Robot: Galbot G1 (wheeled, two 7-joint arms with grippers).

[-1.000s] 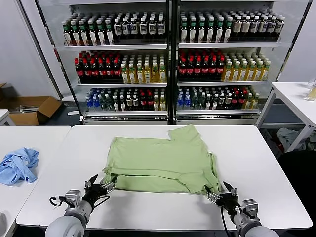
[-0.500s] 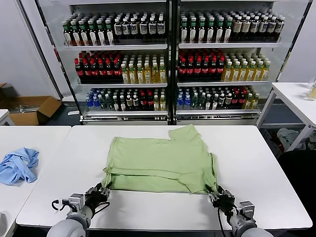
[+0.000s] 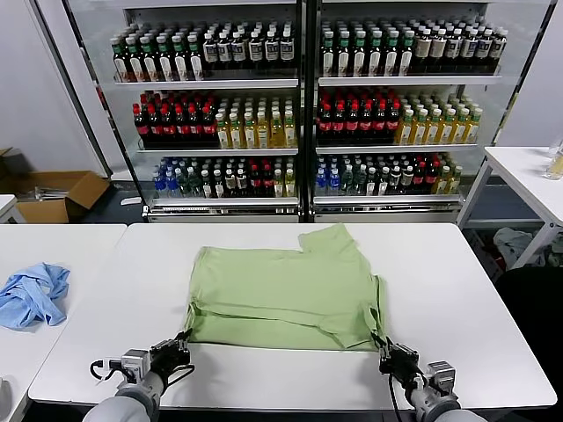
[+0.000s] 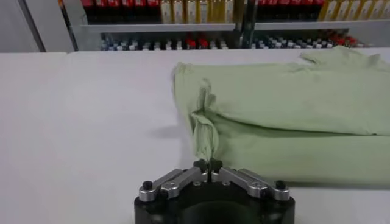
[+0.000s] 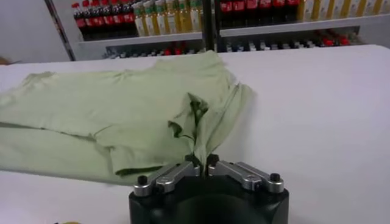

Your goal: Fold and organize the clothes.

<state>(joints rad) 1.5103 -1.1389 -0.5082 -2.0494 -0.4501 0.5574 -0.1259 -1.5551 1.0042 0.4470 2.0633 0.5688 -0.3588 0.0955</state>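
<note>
A crumpled light blue garment (image 3: 32,294) lies on a separate white surface at the far left, well apart from everything else. Next, on the main white bench (image 3: 475,290), the left end effector (image 3: 183,343) sits low at the near edge, its fingers (image 4: 200,165) pressed together on a gathered pinch of cloth at the near left corner of the light green shirt (image 3: 286,294); the wrist view shows the fabric drawn up into a narrow ridge that runs straight into the closed tips. The shirt itself lies in the middle of the bench, partly folded into a rough rectangle with layered edges along its near side and one sleeve or collar flap sticking out at the far right corner. No heart print is visible from above. At the near right corner, the right end effector (image 3: 390,350) is likewise clamped on the shirt, with its fingers (image 5: 194,164) closed around a bunched fold of green fabric that rises from the bench into the grip. Behind the bench stand glass-fronted coolers (image 3: 299,105) filled with rows of bottled drinks.
</note>
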